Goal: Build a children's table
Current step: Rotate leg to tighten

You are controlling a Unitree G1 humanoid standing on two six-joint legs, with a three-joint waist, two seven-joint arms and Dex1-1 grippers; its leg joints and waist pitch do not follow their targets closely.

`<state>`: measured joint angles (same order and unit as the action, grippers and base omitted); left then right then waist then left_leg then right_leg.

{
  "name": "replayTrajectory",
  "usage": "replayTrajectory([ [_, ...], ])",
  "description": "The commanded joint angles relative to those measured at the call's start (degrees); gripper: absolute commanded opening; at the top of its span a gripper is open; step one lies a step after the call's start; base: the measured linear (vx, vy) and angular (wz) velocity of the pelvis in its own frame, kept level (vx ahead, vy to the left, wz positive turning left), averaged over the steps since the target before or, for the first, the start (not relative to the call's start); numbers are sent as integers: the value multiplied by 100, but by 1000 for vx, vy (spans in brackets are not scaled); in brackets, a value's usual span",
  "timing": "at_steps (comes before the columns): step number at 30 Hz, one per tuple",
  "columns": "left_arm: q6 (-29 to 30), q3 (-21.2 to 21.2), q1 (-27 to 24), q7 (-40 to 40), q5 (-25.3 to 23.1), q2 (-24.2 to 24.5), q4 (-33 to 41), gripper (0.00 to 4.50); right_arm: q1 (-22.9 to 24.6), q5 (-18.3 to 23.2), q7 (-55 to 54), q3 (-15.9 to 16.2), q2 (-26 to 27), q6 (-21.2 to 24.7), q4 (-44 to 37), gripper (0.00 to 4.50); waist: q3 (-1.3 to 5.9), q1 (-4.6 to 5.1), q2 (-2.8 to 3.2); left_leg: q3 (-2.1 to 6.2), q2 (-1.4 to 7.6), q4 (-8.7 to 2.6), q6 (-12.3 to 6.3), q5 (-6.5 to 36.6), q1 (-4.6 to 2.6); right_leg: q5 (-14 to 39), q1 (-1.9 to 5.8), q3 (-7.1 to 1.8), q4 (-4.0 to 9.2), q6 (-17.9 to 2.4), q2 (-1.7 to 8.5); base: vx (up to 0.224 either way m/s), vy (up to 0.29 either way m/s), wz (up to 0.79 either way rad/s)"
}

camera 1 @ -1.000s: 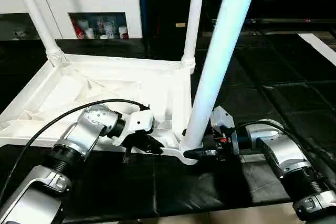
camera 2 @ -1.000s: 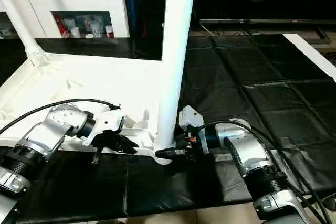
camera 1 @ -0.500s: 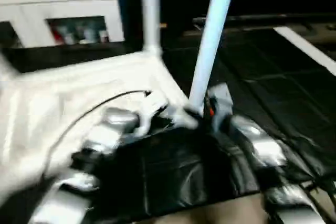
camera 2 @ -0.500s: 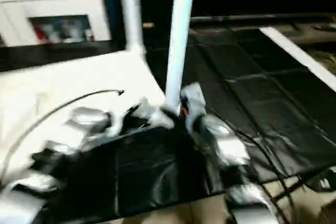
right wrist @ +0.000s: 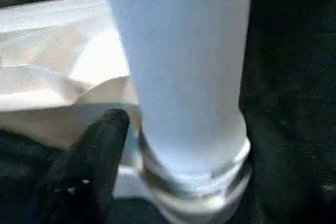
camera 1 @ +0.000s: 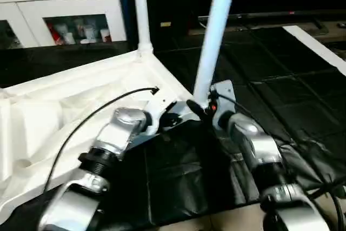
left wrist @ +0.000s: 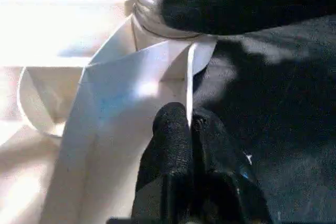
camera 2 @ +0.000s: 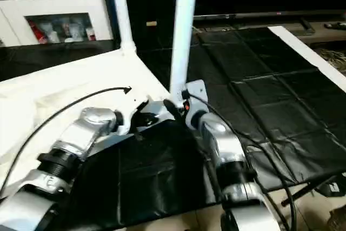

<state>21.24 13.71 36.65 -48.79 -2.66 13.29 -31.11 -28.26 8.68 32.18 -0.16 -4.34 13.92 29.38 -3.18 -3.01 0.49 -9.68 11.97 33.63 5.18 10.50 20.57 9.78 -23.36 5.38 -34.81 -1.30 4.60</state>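
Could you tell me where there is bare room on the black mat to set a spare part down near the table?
The black mat lies bare to the right of the near leg, up to the white strip. A smaller bare patch lies between the two forearms. It is crowded at the near corner socket, where the left gripper and right gripper meet the tabletop.

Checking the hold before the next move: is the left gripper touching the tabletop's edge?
Touching. The left wrist view shows the left gripper shut on the thin edge wall of the tabletop.
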Motion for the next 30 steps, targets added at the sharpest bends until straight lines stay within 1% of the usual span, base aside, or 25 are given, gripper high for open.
replayTrajectory([
  [1,-403,40,130,-226,62,32,226,0,112,232,837,542,36,40,-384,395,412,-44,-20,0,82,-358,-328,982,11,1236,385,-288,442,-1094,344,0,0,0],
  [2,-573,75,111,-493,86,154,221,0,222,235,1088,590,-163,-12,-537,407,413,-65,2,0,90,-352,-325,977,-9,1217,373,-294,436,-1111,347,0,0,0],
  [4,-670,91,99,-665,106,232,227,0,287,225,1239,624,-282,-55,-625,413,407,-61,-3,6,91,-360,-328,990,10,1162,386,-292,424,-1129,344,0,0,0],
  [5,-728,119,89,-790,115,293,237,0,317,244,1347,621,-358,-87,-661,417,407,-69,3,5,95,-358,-325,978,5,1132,378,-295,419,-1141,349,0,0,0],
  [6,-980,258,44,-1360,149,574,283,0,418,345,1828,592,-685,-212,-784,439,411,-78,18,5,92,-359,-336,1014,-4,1161,381,-295,428,-1145,349,0,0,0],
  [7,-989,263,42,-1380,150,584,284,0,420,349,1846,591,-696,-217,-787,447,406,-92,13,8,92,-359,-346,1049,-6,1189,380,-293,437,-1141,353,0,0,0],
  [9,-1250,437,-10,-2100,234,911,307,0,491,460,2455,556,-1075,-272,-907,447,402,-112,22,3,104,-359,-388,1051,-1,1092,375,-301,418,-1182,348,0,0,0],
  [10,-1276,452,-14,-2171,246,940,303,0,497,468,2523,558,-1114,-273,-921,447,402,-112,22,3,104,-359,-388,1051,-1,1092,375,-301,418,-1182,348,0,0,0],
  [11,-1352,486,-24,-2354,281,1001,289,0,506,457,2670,579,-1209,-311,-940,447,399,-157,30,-7,118,-360,-378,1089,-28,1171,356,-298,424,-1218,351,0,0,0],
  [12,-1352,486,-24,-2354,281,1001,289,0,506,457,2670,579,-1209,-311,-940,447,398,-211,37,-13,137,-365,-339,1103,-53,1214,332,-304,418,-1231,355,0,0,0],
  [13,-1401,527,-36,-2541,308,1068,287,0,507,439,2809,610,-1301,-362,-946,447,397,-243,53,-14,139,-362,-313,1143,-69,1249,314,-305,424,-1227,357,0,0,0],
  [14,-1462,567,-44,-2690,318,1122,285,0,515,459,3003,658,-1384,-385,-973,447,396,-246,43,-21,142,-367,-294,1172,-71,1261,315,-310,423,-1233,355,0,0,0],
  [15,-1462,567,-44,-2690,318,1122,285,0,515,459,3003,658,-1384,-385,-973,447,396,-288,46,-18,146,-372,-264,1208,-74,1292,321,-305,421,-1235,358,0,0,0],
  [16,-1509,589,-48,-2783,321,1152,277,0,523,477,3127,686,-1434,-388,-998,447,392,-306,41,-16,148,-380,-232,1223,-65,1292,325,-306,412,-1234,361,0,0,0],
  [17,-1604,640,-63,-2992,334,1215,279,0,541,512,3444,799,-1556,-380,-1066,447,395,-329,11,-17,142,-379,-221,1234,-62,1319,334,-301,414,-1210,364,0,0,0],
  [18,-1627,655,-68,-3046,337,1232,280,0,546,518,3523,834,-1588,-384,-1083,447,400,-341,12,-15,134,-375,-233,1226,-58,1322,345,-295,409,-1204,362,0,0,0],
  [19,-1669,683,-77,-3145,344,1264,282,0,556,530,3671,898,-1647,-392,-1115,447,400,-349,9,-11,134,-375,-251,1185,-33,1324,358,-297,402,-1179,370,0,0,0],
  [21,-1810,776,-92,-3399,353,1354,277,0,566,478,4021,1124,-1780,-564,-1126,447,396,-351,-11,-15,133,-372,-278,1165,-23,1377,357,-297,407,-1122,372,0,0,0],
  [23,-1875,802,-87,-3489,359,1378,253,0,558,452,4142,1188,-1807,-613,-1107,447,396,-359,-5,-12,134,-369,-277,1168,-30,1505,341,-295,423,-1101,383,0,0,0],
  [24,-1924,823,-86,-3557,361,1398,246,0,547,437,4224,1230,-1817,-618,-1089,447,390,-353,-20,-17,133,-370,-275,1178,-29,1548,337,-295,428,-1092,378,0,0,0],
  [25,-1924,823,-86,-3557,361,1398,246,0,547,437,4224,1230,-1817,-618,-1089,447,390,-362,-13,-11,135,-375,-267,1181,-30,1622,337,-293,432,-1072,379,0,0,0],
  [26,-1949,837,-89,-3622,366,1414,247,0,518,439,4293,1252,-1801,-621,-1051,431,391,-359,-37,-14,138,-374,-268,1168,-29,1629,336,-295,431,-1065,380,0,0,0],
  [27,-1986,845,-86,-3666,359,1425,230,0,476,433,4334,1273,-1784,-612,-1014,420,394,-374,-21,-10,143,-374,-262,1145,-32,1621,331,-297,424,-1071,384,0,0,0],
  [28,-2030,859,-85,-3707,342,1441,213,0,419,421,4386,1308,-1764,-600,-957,412,393,-375,-32,-9,144,-377,-258,1150,-32,1644,333,-294,423,-1070,386,0,0,0],
  [30,-2068,874,-87,-3736,334,1457,204,0,381,422,4432,1343,-1762,-594,-919,400,393,-373,-31,-9,144,-378,-254,1151,-26,1630,332,-293,419,-1064,382,0,0,0],
])
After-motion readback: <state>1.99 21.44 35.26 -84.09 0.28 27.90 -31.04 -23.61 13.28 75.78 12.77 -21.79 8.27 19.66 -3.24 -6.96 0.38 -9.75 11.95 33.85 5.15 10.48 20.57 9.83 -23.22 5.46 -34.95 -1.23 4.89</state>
